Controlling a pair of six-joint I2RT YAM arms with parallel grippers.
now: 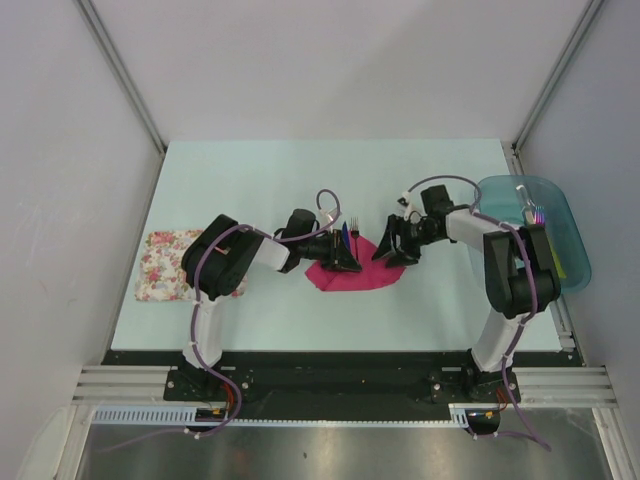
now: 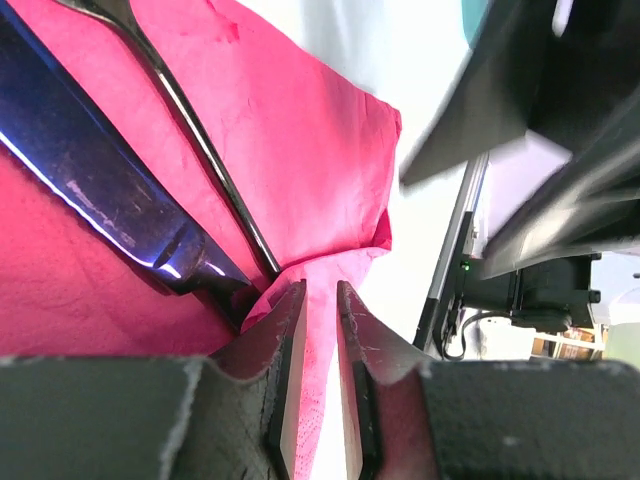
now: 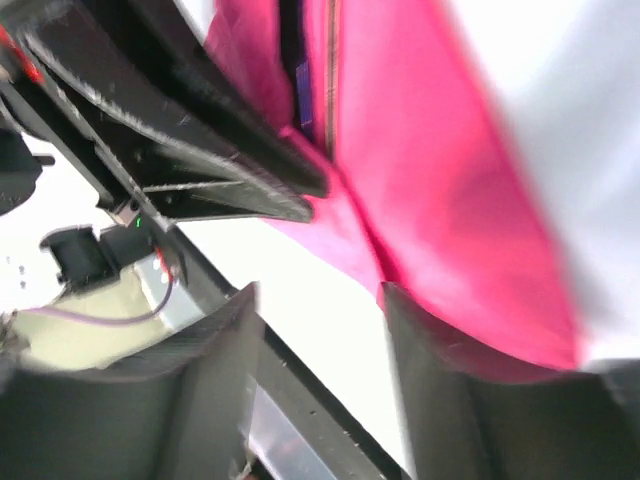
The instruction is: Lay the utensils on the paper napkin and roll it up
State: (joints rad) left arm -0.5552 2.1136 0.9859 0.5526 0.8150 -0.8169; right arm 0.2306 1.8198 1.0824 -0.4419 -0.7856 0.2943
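Observation:
The magenta paper napkin (image 1: 358, 272) lies mid-table with one edge folded up. On it lie the utensils: a dark blue knife (image 2: 90, 185) and a black fork (image 2: 200, 140), whose tines (image 1: 353, 230) stick out past the napkin's far edge. My left gripper (image 2: 320, 295) is shut on a raised fold of the napkin (image 2: 300, 130), right beside the utensil handles. My right gripper (image 3: 320, 300) stands open at the napkin's right edge (image 3: 450, 180), one finger against the paper and nothing between its jaws. The left fingers (image 3: 200, 150) show close in front of it.
A white floral cloth (image 1: 175, 265) lies at the table's left edge under the left arm. A teal bin (image 1: 545, 235) at the right edge holds coloured forks (image 1: 533, 212) and a yellow-green strip (image 1: 561, 266).

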